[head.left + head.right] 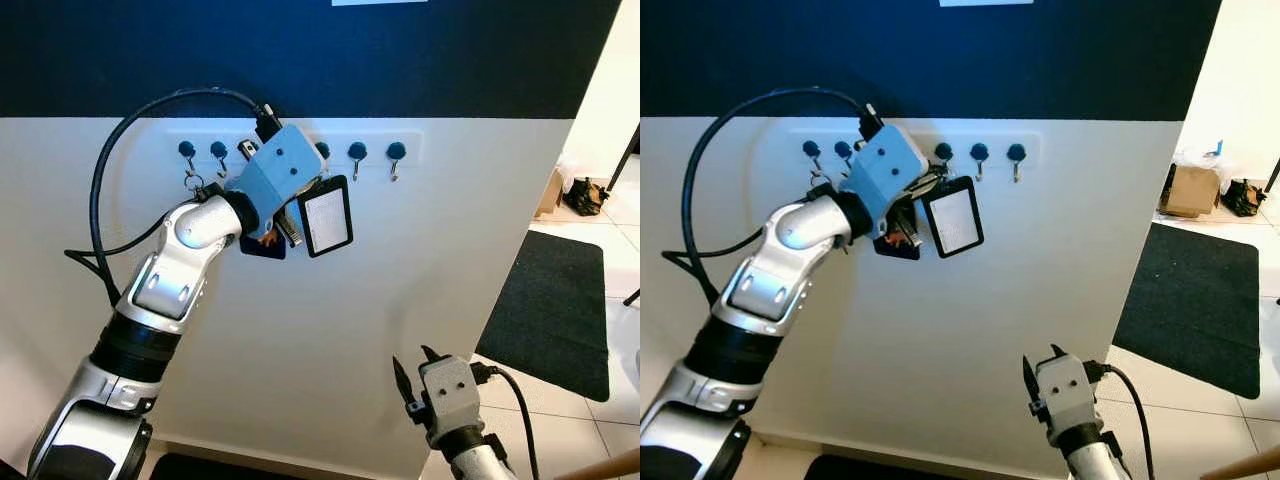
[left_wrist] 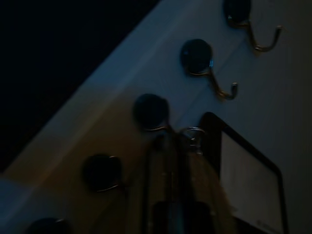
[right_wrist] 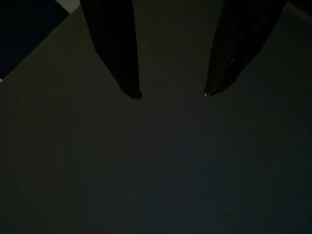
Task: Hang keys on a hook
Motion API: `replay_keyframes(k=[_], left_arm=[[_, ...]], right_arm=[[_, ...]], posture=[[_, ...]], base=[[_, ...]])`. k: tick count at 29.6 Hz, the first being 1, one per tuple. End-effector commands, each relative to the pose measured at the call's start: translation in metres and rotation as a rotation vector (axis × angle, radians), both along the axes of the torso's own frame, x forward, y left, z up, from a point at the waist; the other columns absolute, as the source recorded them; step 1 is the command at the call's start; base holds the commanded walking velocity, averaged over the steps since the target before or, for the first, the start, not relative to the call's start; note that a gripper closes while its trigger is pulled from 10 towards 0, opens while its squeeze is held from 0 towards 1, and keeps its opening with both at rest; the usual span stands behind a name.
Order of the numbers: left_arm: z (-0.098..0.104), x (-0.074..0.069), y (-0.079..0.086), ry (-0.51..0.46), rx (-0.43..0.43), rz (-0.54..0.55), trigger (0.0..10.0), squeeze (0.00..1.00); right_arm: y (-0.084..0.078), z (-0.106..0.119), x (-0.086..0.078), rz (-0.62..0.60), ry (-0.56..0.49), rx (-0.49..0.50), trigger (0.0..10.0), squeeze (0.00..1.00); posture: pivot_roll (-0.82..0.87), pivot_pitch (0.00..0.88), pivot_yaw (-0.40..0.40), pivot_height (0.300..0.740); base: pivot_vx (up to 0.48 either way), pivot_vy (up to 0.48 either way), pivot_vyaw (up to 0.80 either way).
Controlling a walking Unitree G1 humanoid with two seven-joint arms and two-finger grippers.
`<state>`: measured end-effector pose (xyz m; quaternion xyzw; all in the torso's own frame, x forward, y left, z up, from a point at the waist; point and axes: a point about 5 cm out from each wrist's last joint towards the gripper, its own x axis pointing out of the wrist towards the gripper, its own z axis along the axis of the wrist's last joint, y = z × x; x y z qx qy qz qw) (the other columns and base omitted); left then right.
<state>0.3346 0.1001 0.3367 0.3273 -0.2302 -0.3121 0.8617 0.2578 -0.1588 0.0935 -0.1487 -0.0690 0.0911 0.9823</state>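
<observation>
A white rail [image 1: 410, 135] on the wall carries a row of several blue-knobbed hooks [image 1: 356, 152]. My left arm reaches up to it, its blue wrist housing [image 1: 278, 175] covering the middle hooks. The left gripper [image 2: 175, 161] appears shut on the keys; their ring [image 2: 192, 134] sits right at one hook [image 2: 152, 113], but I cannot tell whether it rests on it. A black-framed white card tag [image 1: 327, 215] and a dark fob [image 1: 262, 247] dangle from the bunch. A small ring [image 1: 193, 182] hangs on the leftmost hook. My right gripper [image 1: 413, 362] is low, open, holding nothing.
The wall is dark navy above the rail and white below. A black mat [image 1: 555, 310] lies on the tile floor to the right, with a cardboard box [image 1: 1192, 188] and a dark bag [image 1: 583, 195] beyond. A black cable [image 1: 100, 190] loops off my left arm.
</observation>
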Motion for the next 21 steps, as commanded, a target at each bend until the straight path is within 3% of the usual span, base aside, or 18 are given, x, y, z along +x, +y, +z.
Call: replay_keyframes(k=[1, 7, 8, 15, 18, 21], left_arm=[[-0.021, 0.002, 0.001, 0.097, 0.059, -0.012, 10.0, 1.00], [-0.022, -0.004, 0.010, 0.120, 0.050, -0.013, 10.0, 1.00], [-0.025, -0.008, 0.012, 0.135, 0.056, -0.031, 10.0, 0.00], [-0.042, -0.021, 0.020, 0.187, 0.101, -0.069, 10.0, 0.00], [-0.042, -0.034, 0.026, 0.248, -0.047, -0.147, 10.0, 0.00], [-0.042, -0.037, 0.028, 0.269, -0.094, -0.166, 10.0, 0.00]], right_arm=[[0.002, -0.001, -0.002, 0.006, 0.002, 0.006, 10.0, 0.00], [0.003, -0.001, -0.001, 0.013, 0.002, 0.005, 10.0, 0.00], [0.003, -0.001, 0.000, 0.012, 0.001, 0.005, 10.0, 0.00], [0.003, -0.001, -0.001, 0.016, 0.003, 0.003, 10.0, 0.00], [0.002, 0.001, -0.001, 0.010, -0.004, 0.005, 10.0, 0.00], [0.001, 0.001, -0.001, 0.007, -0.006, 0.005, 10.0, 0.00]], posture=[[-0.01, 0.112, 0.087, 0.740], [0.00, 0.112, 0.085, 0.740], [0.00, 0.114, 0.083, 0.740], [0.00, 0.115, 0.082, 0.740], [0.00, 0.120, 0.090, 0.740], [-0.01, 0.119, 0.092, 0.740]], base=[[0.000, 0.000, 0.00], [0.000, 0.000, 0.00], [0.000, 0.000, 0.00], [0.000, 0.000, 0.00], [0.000, 0.000, 0.00], [0.000, 0.000, 0.00]])
